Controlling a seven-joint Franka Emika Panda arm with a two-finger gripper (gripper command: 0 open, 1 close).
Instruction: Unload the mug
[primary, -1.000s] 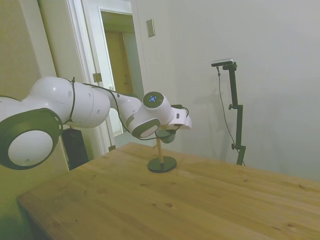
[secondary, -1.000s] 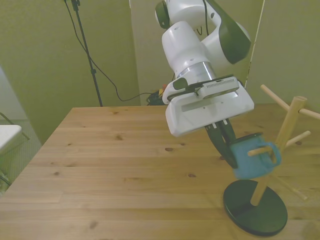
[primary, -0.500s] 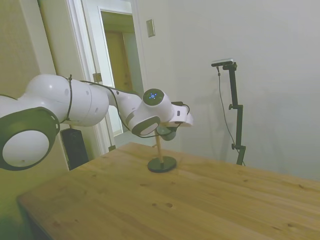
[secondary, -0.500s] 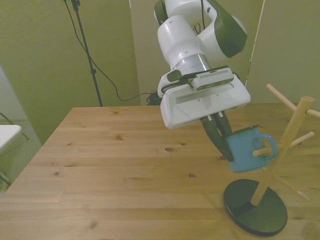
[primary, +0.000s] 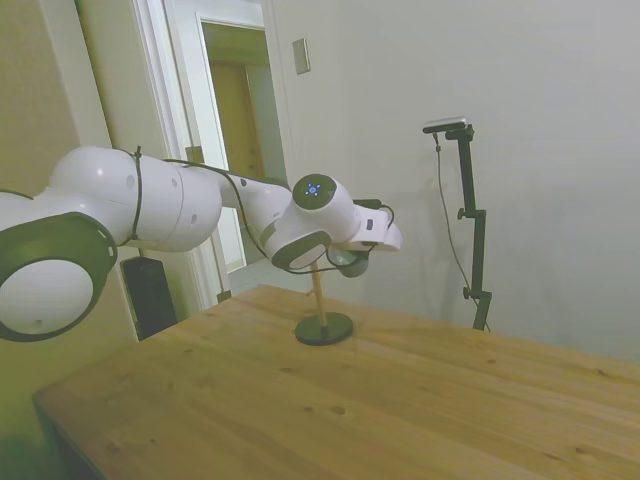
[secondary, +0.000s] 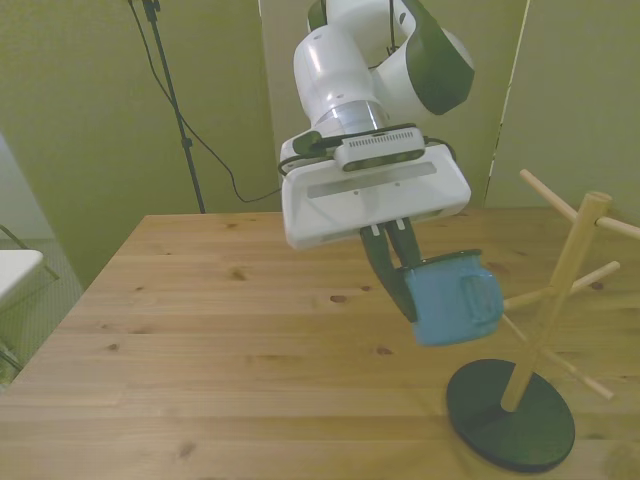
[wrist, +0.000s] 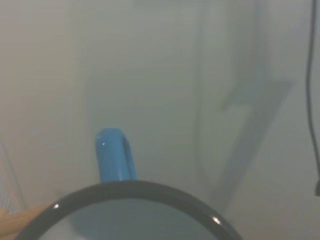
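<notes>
**One mug in the air beside the peg stand**

One wooden peg stand is standing on its round dark base at the near edge of the tabletop, toward the front view's right. Just beside it — toward the front view's left and clear of the pegs — the teal-blue mug is hanging tilted above the tabletop, touching nothing but the fingers. They are clamping its rim on the side away from the stand. Behind them the white arm is reaching down from above. From the wrist, the mug's dark rim and blue handle are showing — blurred — against a pale wall.
</notes>
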